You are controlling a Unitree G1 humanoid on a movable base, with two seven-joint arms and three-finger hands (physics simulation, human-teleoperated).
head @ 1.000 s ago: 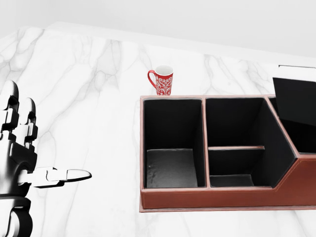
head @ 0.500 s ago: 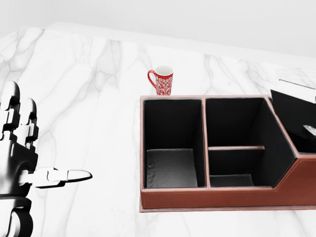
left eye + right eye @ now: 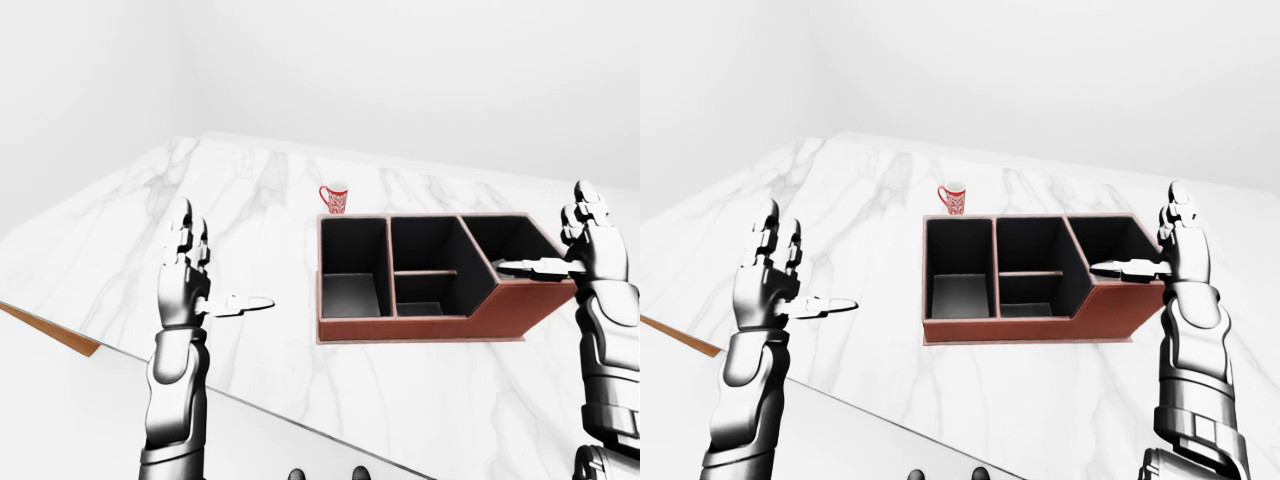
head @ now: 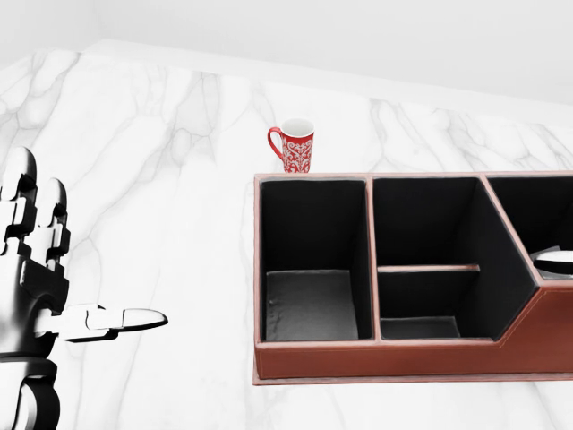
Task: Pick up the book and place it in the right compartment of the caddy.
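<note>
Brown leather-look caddy (image 4: 394,358) sits on the white marble table (image 4: 161,179), filling the lower right of the head view. It's got 3 sections across: a tall one on the left, a middle one split by a low divider into 2 pockets, and the right one behind a slanted wall. All of them are black inside.

Can't spot the book anywhere in these views. The right compartment looks dark in both eye views, so whether it's lying down in there I can't tell.

A red and white patterned mug (image 4: 293,146) stands upright just above the caddy's top left corner in the head view, handle pointing left, its base meeting the rim.

Left hand (image 3: 190,285) is up at the left of the left-eye view, well away from the caddy, fingers straight up and thumb stuck out sideways toward the right. Spread wide, holding nothing.

Right hand (image 3: 1175,250) is up by the caddy's right end at the right of the right-eye view, same pose, fingers upright and its thumb (image 3: 1125,268) reaching left over the right compartment's edge. Also spread, nothing in it. In the head view only that pale thumb tip shows at the right edge.
</note>
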